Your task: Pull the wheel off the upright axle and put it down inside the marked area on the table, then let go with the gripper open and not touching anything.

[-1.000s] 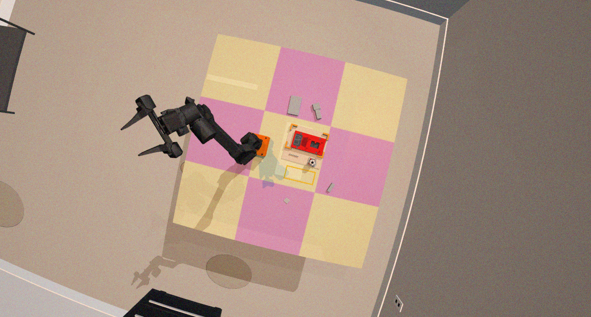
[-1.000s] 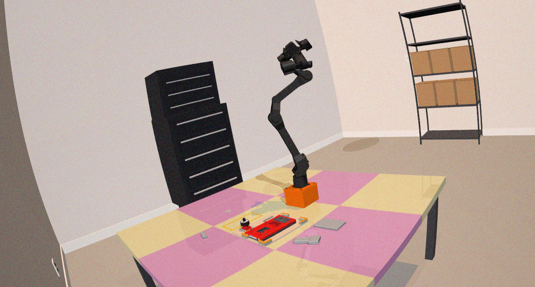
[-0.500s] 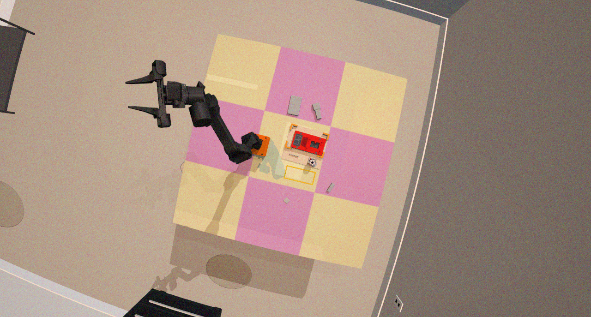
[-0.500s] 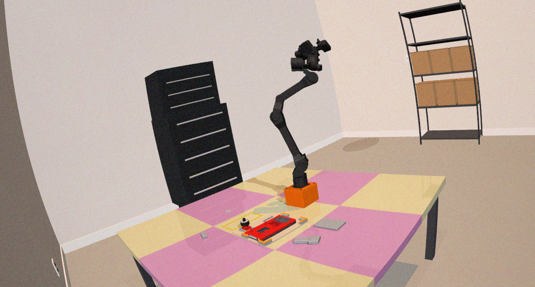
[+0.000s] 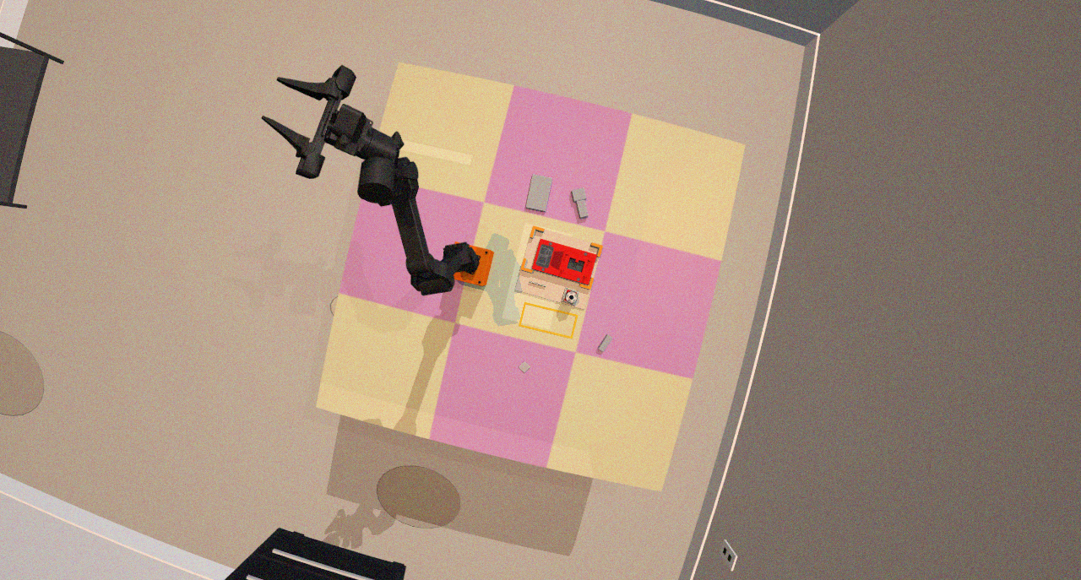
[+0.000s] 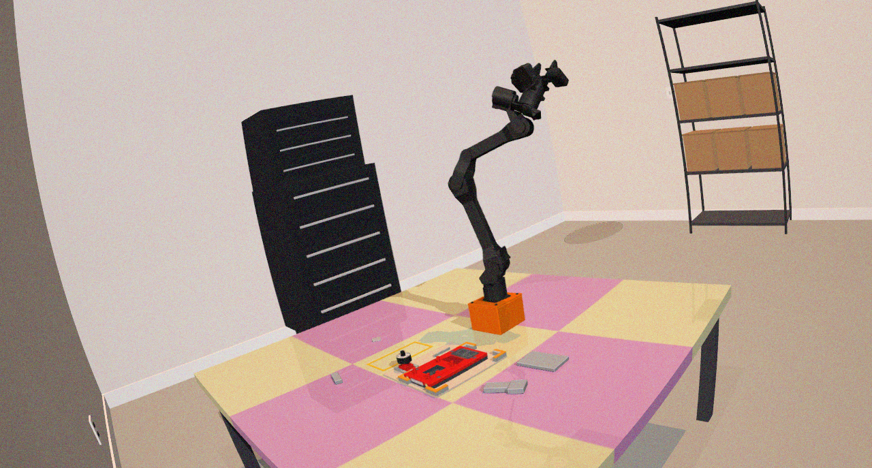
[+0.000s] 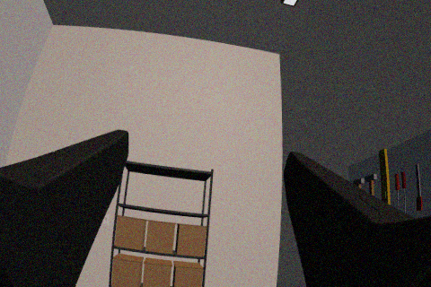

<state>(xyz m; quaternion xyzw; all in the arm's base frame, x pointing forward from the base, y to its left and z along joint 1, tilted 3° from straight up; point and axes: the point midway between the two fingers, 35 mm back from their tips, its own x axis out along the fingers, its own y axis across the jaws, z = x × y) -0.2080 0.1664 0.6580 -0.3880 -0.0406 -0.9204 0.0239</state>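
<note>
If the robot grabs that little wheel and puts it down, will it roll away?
Probably not, if laid flat. The wheel is round, so set on its edge it could well roll. It sits on an upright axle now, so it likely has to be lifted straight up. It looks small beside the open gripper, so it may slip in a loose grip.

In the top view, the wheel (image 5: 570, 297) at centre frame is too small to show its seating on the axle, which it hides. In the wrist view, both fingers are cut off by the lower frame edge, and the left one is close beside the left post of the shelf unit (image 7: 161, 251). The tools (image 7: 391, 182) at the right edge are small, but some look like red-handled screwdrivers.
</note>
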